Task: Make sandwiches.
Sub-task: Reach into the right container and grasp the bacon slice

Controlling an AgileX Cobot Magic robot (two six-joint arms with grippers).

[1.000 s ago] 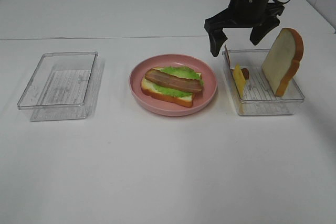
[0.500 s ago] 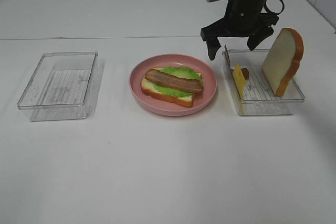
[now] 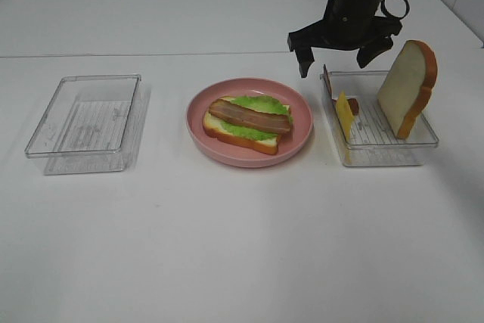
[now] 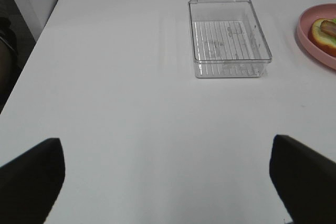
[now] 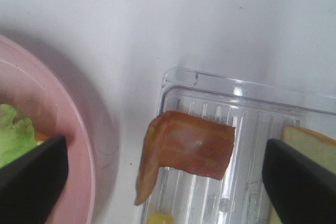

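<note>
Exterior high: the right gripper [image 3: 336,57] hangs wide open and empty above the clear tray [image 3: 386,158]; the open-faced sandwich [image 3: 247,123] lies on the pink plate [image 3: 249,158]. Left wrist: the left gripper [image 4: 168,192] is spread wide over the white table [image 4: 131,114]. Right wrist: a bacon strip [image 5: 186,148] leans on the tray's wall.

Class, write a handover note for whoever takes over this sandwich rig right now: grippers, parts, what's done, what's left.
The left gripper is open over bare table, holding nothing.
The right gripper is open above the bacon end of the right tray, holding nothing.
Done: bread slice, lettuce and bacon strip are stacked on the pink plate.
In the right tray: second bacon strip, cheese, upright bread slice.
Left: the second bacon strip, then probably the cheese, then the top bread.
</note>
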